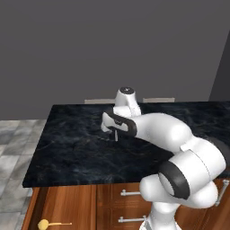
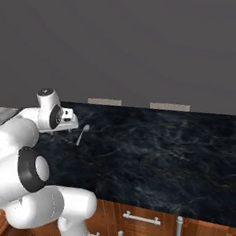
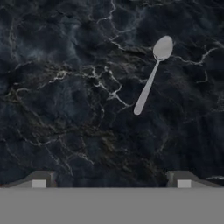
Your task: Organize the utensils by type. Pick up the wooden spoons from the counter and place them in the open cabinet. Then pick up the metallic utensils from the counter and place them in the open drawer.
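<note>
We hover gripper, jaws apart, holding nothing, above small silver-grey metal spoon lying flat on black marble-look counter.

Arm outstretched, tool open, facing down

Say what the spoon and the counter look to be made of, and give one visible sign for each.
Spoon: probably metal, smooth satin finish; sign: even silver-grey colour with a paler sheen in the bowl.
Counter: looks like polished black marble or an imitation; sign: pale irregular veins across a dark slab.

Metal spoon on black counter
</note>
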